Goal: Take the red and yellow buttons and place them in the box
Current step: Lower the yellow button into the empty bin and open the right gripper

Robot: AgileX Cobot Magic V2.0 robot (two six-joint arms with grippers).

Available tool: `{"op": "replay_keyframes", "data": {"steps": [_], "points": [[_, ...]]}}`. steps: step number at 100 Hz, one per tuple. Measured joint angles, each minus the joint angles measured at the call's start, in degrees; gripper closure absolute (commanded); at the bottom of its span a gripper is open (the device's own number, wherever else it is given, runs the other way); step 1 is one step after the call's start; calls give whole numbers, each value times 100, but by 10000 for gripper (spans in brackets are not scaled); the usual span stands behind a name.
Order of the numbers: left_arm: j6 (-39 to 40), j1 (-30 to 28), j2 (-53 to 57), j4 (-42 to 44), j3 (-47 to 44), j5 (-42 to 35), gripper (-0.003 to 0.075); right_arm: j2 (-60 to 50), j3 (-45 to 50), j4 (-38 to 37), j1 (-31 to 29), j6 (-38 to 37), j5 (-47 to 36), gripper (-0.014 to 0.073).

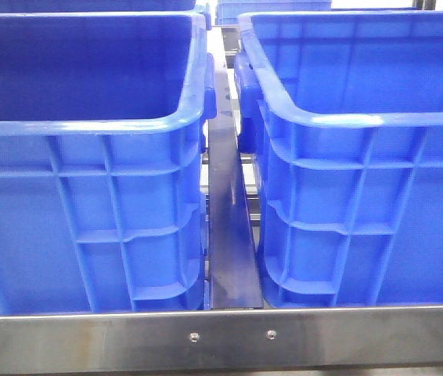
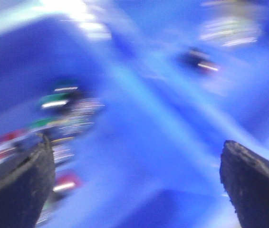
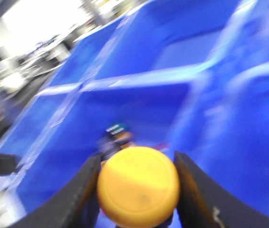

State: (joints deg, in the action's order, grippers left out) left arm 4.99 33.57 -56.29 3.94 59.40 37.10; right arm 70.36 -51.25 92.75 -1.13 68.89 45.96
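End effector of right arm (image 3: 137, 190) grips a round yellow plastic button (image 3: 138, 186) betw. its black fingers (image 3: 84, 190), above a blue plastic crate (image 3: 139, 109). Left end effector (image 2: 137, 185) is spread wide, nothing in it; blurred view, small coloured pieces (image 2: 63, 107) below. Front view: two blue ribbed crates (image 1: 88, 196) side by side, no arms visible.

Front camera low, close against blue crates (image 1: 88, 196) — wrist cameras above them.
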Motion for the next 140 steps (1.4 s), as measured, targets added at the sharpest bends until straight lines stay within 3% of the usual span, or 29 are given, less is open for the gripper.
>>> {"op": "replay_keyframes", "data": {"steps": [18,34,44,61,81,94,107,140], "points": [[64,-1442,489,75,-311,223,100,0,0,-193,-949,318,-323,480],[66,-2586,950,109,-750,283,208,0,0,-373,-1395,599,-1108,480],[66,-3016,1198,124,-1011,297,358,14,0,-501,-1430,845,-1686,480],[66,-3178,1568,138,-1344,176,742,321,0,-482,-1430,1256,-2364,480],[66,-3190,1741,138,-1396,90,739,1139,-54,100,-1430,1914,-2673,480],[66,-3190,1741,138,-1396,92,739,1722,-179,776,-1430,2803,-2639,480],[66,-3190,1741,138,-1398,92,739,2215,-330,974,-1430,3566,-2404,480],[66,-3190,1741,138,-1398,80,739,3165,-898,1030,-1430,4027,-2013,480]]}}
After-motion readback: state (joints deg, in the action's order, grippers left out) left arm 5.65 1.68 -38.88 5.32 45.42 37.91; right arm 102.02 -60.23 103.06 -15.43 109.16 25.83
